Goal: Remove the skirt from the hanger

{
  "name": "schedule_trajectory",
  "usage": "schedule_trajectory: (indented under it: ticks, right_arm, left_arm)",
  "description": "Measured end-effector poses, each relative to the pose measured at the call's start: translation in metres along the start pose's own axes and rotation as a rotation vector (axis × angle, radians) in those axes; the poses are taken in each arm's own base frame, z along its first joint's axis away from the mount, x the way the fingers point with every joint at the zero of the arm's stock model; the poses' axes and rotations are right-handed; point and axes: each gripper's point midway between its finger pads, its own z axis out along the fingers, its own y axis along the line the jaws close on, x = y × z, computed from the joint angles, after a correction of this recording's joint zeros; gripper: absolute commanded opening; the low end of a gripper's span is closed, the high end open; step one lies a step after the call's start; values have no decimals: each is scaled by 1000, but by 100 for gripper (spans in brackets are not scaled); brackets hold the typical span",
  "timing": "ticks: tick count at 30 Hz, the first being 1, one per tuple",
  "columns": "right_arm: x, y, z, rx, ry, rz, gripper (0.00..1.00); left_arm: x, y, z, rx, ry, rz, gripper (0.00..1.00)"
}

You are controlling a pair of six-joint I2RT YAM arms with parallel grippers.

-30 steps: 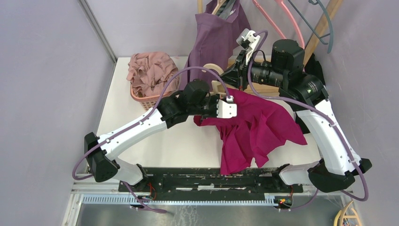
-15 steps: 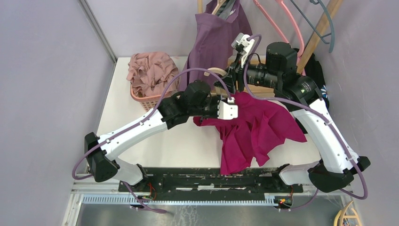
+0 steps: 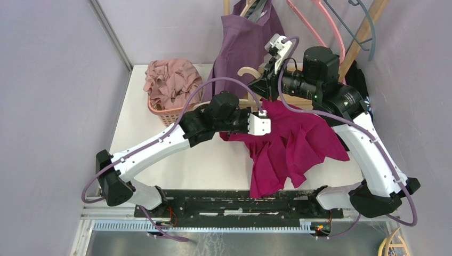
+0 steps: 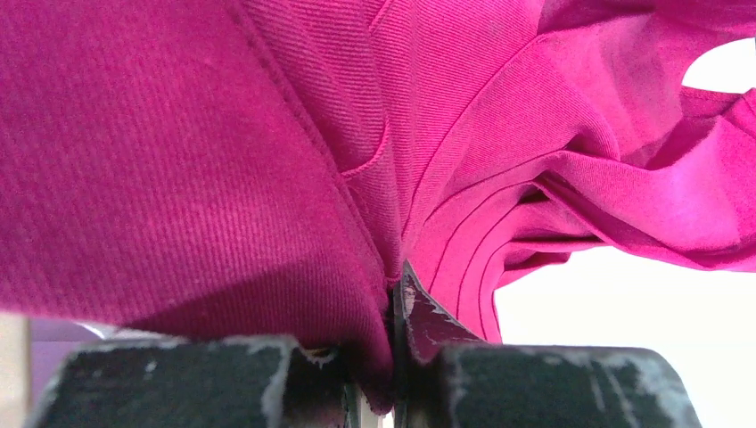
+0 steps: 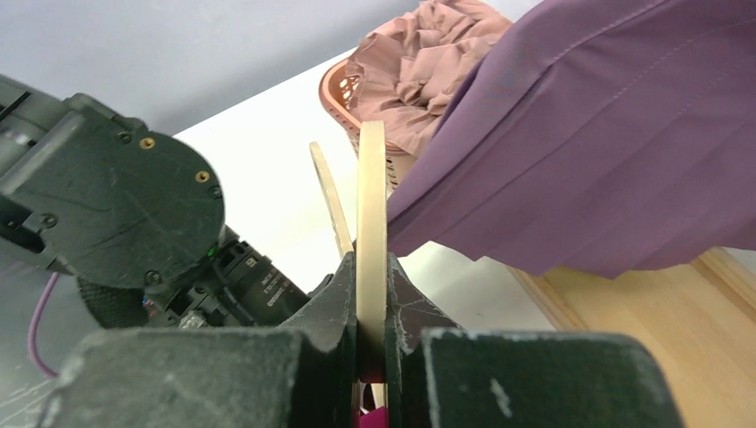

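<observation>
1. Over the last second the right arm's wrist has swung a little. The curved end of the wooden hanger (image 3: 249, 71) now sits slightly higher. The left arm has hardly moved.
2. Nearest to us, the magenta skirt (image 3: 288, 141) drapes in loose folds over the table (image 3: 160, 160), and its hem falls toward the near edge.
3. The left end effector (image 4: 388, 343) is pinched tight on a fold of the skirt beside a stitched seam.
4. We judge the cloth light, soft and limp with a fine twill weave. It should slide rather than resist, though folds may snag. A seam or the waistband looks like the firmest place to hold it.
5. Further back, the right end effector (image 5: 372, 299) is clamped on the hanger's flat wooden bar. A sliver of magenta shows beneath it, and we cannot tell whether the skirt is still attached there.
6. Behind that stand a basket (image 3: 160, 112) of pink clothes and a hanging purple garment (image 3: 242, 42).
7. We can read no brand, label or writing anywhere.
</observation>
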Motion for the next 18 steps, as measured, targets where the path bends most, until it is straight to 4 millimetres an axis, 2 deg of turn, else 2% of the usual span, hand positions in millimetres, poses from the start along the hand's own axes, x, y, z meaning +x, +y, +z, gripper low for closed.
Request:
schedule_trajectory:
  ticks: [8,18]
  right_arm:
    - [-7,-14,1,83,2,-9,1]
    - [-20,-18,7,89,-14,-15,1]
  left_arm:
    - [-4,5,0,-67,-21,21,3]
    - [-7,21,-1,-153,-32,30,3]
